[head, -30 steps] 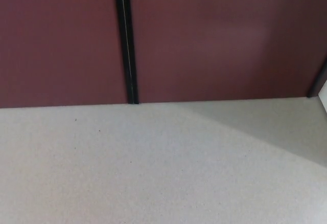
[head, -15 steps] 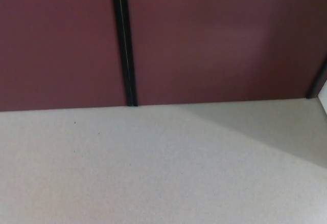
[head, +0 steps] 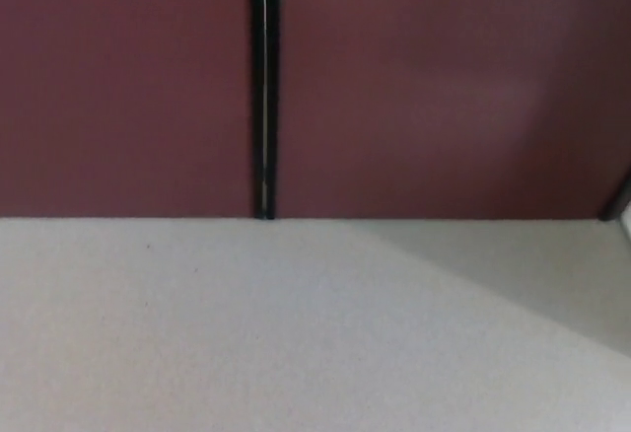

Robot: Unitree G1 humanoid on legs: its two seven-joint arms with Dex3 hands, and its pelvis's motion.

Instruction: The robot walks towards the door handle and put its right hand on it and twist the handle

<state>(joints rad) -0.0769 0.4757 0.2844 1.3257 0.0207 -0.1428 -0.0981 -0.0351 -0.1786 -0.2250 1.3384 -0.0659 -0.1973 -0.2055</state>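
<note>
2 dark red door panels [head: 123,87], 1 black seam [head: 264,87], 1 pale floor [head: 246,333]

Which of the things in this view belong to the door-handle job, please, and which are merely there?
Job: dark red door panels, with the black seam between them. No handle or robot hand shows.

Merely there: pale speckled floor; dark edge at far right.

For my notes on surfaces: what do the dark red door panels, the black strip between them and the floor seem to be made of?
Door panels: probably painted or laminated board, matte; flat dark red, no visible grain.
Black strip: perhaps rubber or painted metal; a thin pale line runs along it.
Floor: looks like vinyl or polished stone, smooth; pale grey with tiny dark specks.
</note>
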